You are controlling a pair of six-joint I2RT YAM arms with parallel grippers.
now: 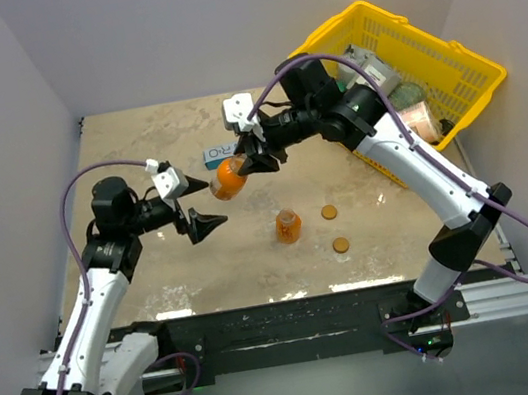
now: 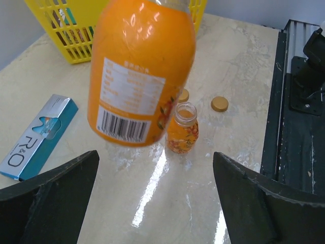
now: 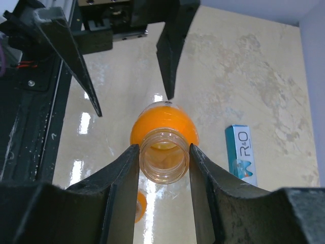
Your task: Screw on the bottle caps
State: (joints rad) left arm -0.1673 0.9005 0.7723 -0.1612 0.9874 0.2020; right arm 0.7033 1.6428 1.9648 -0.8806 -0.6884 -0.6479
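Note:
My right gripper is shut on the open neck of one orange bottle and holds it tilted in the air, base toward the left arm. In the right wrist view the neck sits between my fingers and the body is beyond. My left gripper is open and empty just short of the bottle's base. A second, uncapped bottle stands on the table. Two bottle caps lie flat to its right, behind it in the left wrist view.
A blue-and-white box lies on the table behind the held bottle. A yellow basket with several items stands at the back right corner. Walls close the table at left, back and right.

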